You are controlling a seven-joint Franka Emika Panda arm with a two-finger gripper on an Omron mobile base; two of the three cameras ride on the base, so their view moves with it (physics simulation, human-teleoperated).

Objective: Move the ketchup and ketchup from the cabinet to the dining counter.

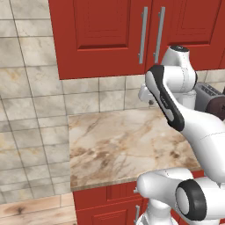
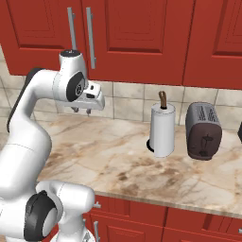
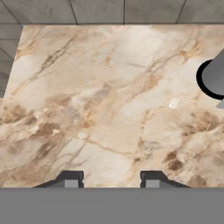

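Observation:
The red cabinet [image 1: 101, 35] [image 2: 137, 33] hangs on the tiled wall with its doors shut, so the ketchup bottles are hidden. Two long silver handles [image 2: 90, 38] [image 1: 143, 35] run down the middle doors. My gripper [image 2: 81, 111] [image 3: 111, 179] hangs just below the cabinet's lower edge and points down at the marbled worktop [image 3: 109, 100]. Its fingers stand apart, open, with nothing between them. The dining counter is out of view.
A white paper-towel roll [image 2: 162, 130] and a dark toaster [image 2: 203, 131] [image 1: 208, 99] stand on the worktop [image 2: 142, 165] to the right of the gripper. Red drawer fronts [image 1: 105, 197] sit under the worktop. Wall tiles and wooden floor lie to the left.

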